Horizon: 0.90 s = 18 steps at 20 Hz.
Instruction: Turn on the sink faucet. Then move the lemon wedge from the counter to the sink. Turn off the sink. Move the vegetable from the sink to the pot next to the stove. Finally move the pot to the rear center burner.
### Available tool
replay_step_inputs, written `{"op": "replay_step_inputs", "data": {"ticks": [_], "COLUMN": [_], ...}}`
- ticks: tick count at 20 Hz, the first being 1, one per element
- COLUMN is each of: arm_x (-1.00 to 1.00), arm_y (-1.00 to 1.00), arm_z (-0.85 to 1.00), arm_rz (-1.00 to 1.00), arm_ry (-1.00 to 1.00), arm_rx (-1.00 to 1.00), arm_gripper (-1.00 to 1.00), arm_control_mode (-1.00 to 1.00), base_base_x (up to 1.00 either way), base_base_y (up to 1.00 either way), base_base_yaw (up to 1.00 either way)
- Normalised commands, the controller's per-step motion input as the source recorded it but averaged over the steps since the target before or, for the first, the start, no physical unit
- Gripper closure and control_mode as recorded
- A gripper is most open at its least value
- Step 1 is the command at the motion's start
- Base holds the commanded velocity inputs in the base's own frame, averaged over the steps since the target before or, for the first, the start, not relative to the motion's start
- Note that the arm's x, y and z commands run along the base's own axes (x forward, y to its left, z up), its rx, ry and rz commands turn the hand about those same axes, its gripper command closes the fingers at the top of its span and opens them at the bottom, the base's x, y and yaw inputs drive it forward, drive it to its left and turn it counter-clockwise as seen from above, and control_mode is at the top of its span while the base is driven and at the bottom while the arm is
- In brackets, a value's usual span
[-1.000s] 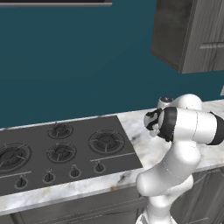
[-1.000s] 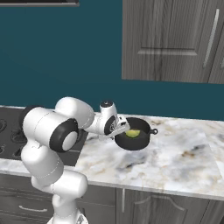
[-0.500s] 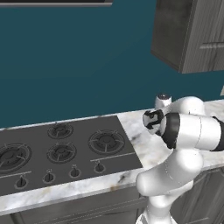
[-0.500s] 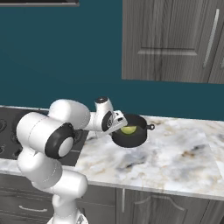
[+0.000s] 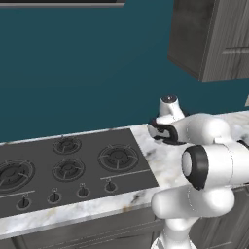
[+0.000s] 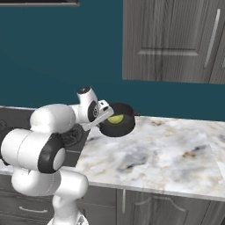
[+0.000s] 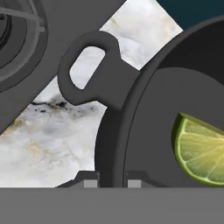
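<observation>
- While the lemon wedge (image 7: 202, 153) is already lying inside the pot (image 6: 117, 125), mid-frame in the right base view, only the burner move is remaining.
- The gripper (image 7: 112, 180) is pinching the pot's rim, nearly closed.
- The stove (image 5: 58, 170) is waiting lower left.

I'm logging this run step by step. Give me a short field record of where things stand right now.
pot: dark, held above the counter right of the stove
pot contents: lemon wedge lying inside
gripper: shut on the pot rim, near its loop handle
pot on burner: not yet
rear center burner: bare
</observation>
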Motion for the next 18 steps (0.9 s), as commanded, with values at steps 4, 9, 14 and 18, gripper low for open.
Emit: {"op": "replay_step_inputs", "data": {"ticks": [4,9,14,18], "arm_x": [0.0,0.06,0.06,0.06], "arm_y": [0.88,1.0,1.0,1.0], "arm_z": [0.34,0.2,0.16,0.15], "arm_rz": [0.17,0.23,0.28,0.29], "arm_ry": [0.01,0.05,0.08,0.1], "arm_rx": [-0.01,0.0,0.0,0.0], "arm_gripper": [1.0,1.0,1.0,1.0], "arm_control_mode": [-1.0,-1.0,-1.0,-1.0], "base_base_x": [0.0,0.0,0.0,0.0], "base_base_y": [0.0,0.0,0.0,0.0], "base_base_yaw": [0.0,0.0,0.0,0.0]}}
